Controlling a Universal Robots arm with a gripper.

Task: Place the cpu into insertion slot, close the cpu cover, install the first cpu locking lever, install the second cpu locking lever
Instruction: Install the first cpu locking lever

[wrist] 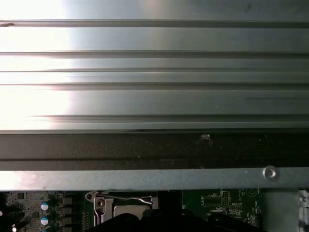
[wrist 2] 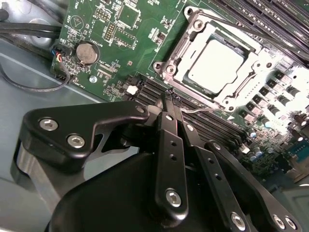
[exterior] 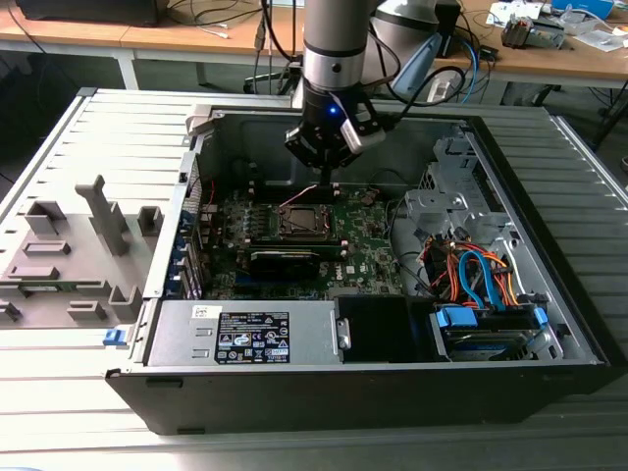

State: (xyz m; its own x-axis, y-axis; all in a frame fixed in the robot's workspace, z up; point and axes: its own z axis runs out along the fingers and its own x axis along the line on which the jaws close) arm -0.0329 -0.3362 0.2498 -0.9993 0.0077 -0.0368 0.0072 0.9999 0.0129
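Hand: the black jointed hand (wrist 2: 170, 96) hangs inside the open computer case, fingers pinched together on a thin wire locking lever (wrist 2: 205, 110) beside the socket.
Chip: the silvery-beige square cpu (wrist 2: 215, 64) lies seated in the grey-rimmed insertion slot (wrist 2: 181, 48), just beyond the fingertips.
Cover: the thin silver-grey cpu cover (wrist 2: 251, 79) frame lies down around the chip.
Edges: long black card slots (wrist 2: 212, 126) run directly under the fingertips; the case's grey metal wall (wrist: 154, 179) stands close behind the hand.
Room: the green motherboard (wrist 2: 113, 46) beside the hand is low and open.
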